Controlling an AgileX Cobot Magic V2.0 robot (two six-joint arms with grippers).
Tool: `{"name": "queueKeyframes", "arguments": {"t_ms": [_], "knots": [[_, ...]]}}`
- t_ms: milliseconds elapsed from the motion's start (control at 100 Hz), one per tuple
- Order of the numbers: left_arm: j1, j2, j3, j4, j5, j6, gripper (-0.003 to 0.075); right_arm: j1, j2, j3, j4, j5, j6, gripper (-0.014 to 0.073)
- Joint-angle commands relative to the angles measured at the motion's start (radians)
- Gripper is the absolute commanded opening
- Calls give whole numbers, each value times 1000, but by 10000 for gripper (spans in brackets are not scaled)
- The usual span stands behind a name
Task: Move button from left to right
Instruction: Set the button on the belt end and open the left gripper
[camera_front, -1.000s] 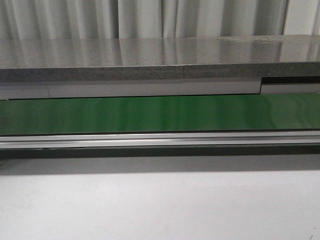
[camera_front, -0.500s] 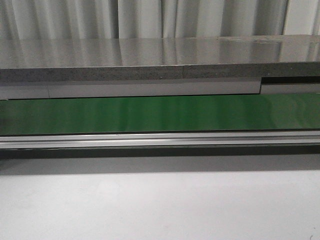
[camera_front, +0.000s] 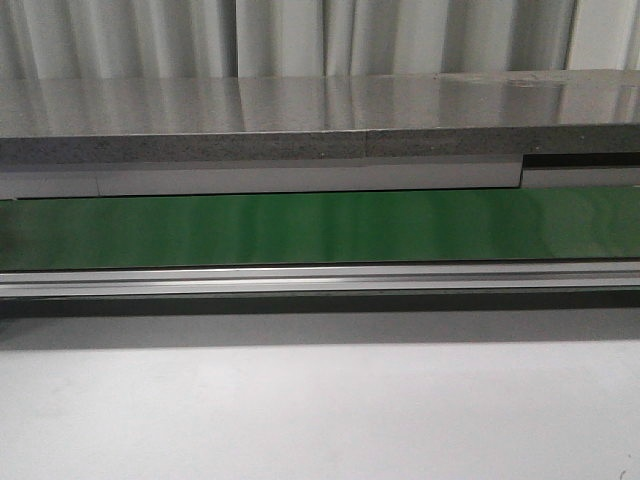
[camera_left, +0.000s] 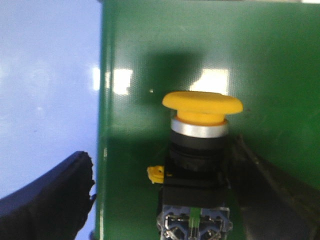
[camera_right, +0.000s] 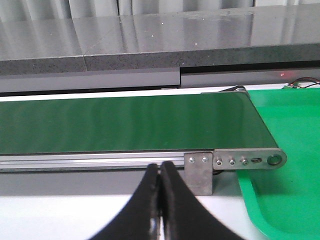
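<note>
My left gripper (camera_left: 160, 200) is spread wide, its matte black fingers (camera_left: 45, 200) flanking the button (camera_left: 200, 150) at the centre-right of the wrist frame: a smooth yellow mushroom cap over a bright metal ring and a blocky black body, resting on the glossy green belt (camera_left: 250, 45); whether the fingers touch it I cannot tell. My right gripper (camera_right: 160, 200) is clenched, tips pressed together on nothing, low in its frame before the belt's aluminium rail (camera_right: 90, 161) and a shiny green tray (camera_right: 285, 200).
</note>
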Motion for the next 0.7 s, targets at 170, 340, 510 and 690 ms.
{"name": "queueKeyframes", "arguments": {"t_ms": [170,340,510,690], "knots": [[-6,-139,-33,-52,-31,29,554,4,-18,-15,-7,-85,-1,-67],[-14,-247,-14,-75,-86,52,554,4,-18,-15,-7,-85,-1,-67],[-49,-400,83,-78,-187,54,554,4,-18,-15,-7,-85,-1,-67],[-92,-592,259,-78,-335,54,554,4,-18,-15,-7,-85,-1,-67]]}}
